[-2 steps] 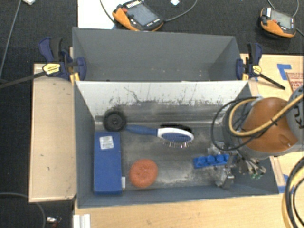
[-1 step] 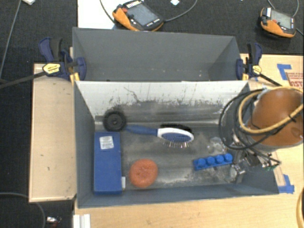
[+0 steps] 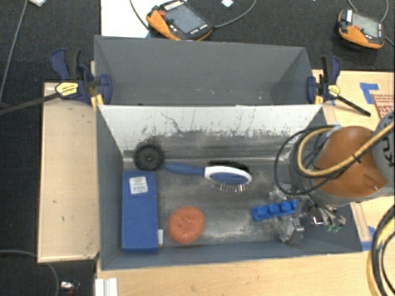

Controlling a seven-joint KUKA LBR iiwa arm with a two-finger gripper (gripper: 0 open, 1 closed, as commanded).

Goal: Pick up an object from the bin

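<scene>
My gripper [image 3: 289, 230] is low in the bin's front right corner, under the orange-brown cover of the wrist. A small blue toy brick piece [image 3: 273, 211] lies right at its left side, touching or nearly touching the metal fingers. A blue and white brush [image 3: 217, 175] with a long blue handle lies across the middle of the bin. An orange-red round sponge ball [image 3: 186, 224] rests near the front, left of centre.
A blue rectangular box with a white label [image 3: 139, 210] lies along the left wall. A black round disc [image 3: 149, 157] sits at the back left corner. The arm and its cables cover the bin's right side.
</scene>
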